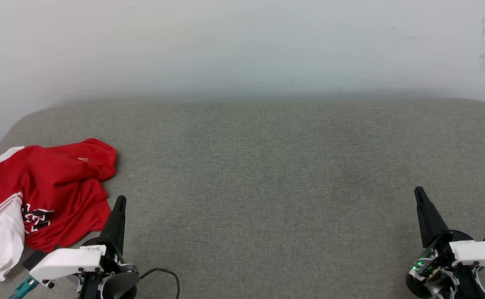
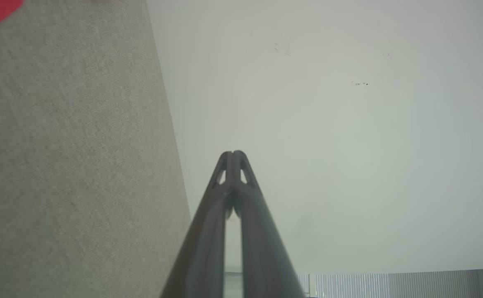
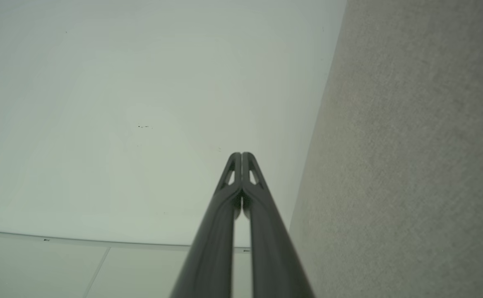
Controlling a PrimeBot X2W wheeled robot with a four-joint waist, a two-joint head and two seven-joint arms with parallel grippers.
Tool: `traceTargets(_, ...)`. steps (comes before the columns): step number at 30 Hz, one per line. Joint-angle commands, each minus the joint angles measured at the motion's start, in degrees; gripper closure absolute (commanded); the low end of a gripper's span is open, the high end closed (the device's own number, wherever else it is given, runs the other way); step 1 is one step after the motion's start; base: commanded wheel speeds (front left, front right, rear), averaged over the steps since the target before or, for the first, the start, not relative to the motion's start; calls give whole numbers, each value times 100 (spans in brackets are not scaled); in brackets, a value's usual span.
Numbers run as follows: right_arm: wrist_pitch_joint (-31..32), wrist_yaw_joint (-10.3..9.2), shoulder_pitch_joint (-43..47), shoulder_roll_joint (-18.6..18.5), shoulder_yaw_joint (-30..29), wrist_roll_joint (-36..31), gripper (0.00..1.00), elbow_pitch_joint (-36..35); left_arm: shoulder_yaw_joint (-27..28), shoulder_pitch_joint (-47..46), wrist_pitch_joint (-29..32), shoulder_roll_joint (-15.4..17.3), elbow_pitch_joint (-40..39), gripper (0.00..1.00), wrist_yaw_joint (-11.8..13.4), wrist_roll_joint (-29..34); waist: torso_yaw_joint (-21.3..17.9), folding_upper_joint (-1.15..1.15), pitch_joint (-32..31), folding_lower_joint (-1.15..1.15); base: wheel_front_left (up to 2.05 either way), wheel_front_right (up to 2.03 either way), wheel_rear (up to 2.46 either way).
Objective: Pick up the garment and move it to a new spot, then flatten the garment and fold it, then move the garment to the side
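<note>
Currently, a crumpled red garment (image 1: 59, 182) is laid at the left edge of the grey worktop (image 1: 267, 166); the left pincer (image 1: 120, 201) and right pincer (image 1: 419, 192) are closed together, empty

Even, bright light is cast throughout; shadows are faint. The wall (image 1: 242, 50) is washed out, and the surface (image 2: 59, 165) is blurred in wrist views.

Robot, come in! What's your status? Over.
Left tool shut, empty, beside jersey. Right tool shut, empty, far right. Jersey crumpled, left edge of grey pad. Nothing blocking.
</note>
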Motion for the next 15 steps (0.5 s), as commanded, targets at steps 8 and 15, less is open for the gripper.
traceTargets(8, 3, -2, -73, 12, 2, -23, 100, 4, 12, -38, 14, -10, -5, 100, -20, 0, 0, 0, 0, 0, 0, 0, 0)
traceTargets(15, 3, -2, -73, 12, 2, -23, 100, 4, 12, -38, 14, -10, -5, 100, -20, 1, 0, 0, 0, 0, 0, 0, 0)
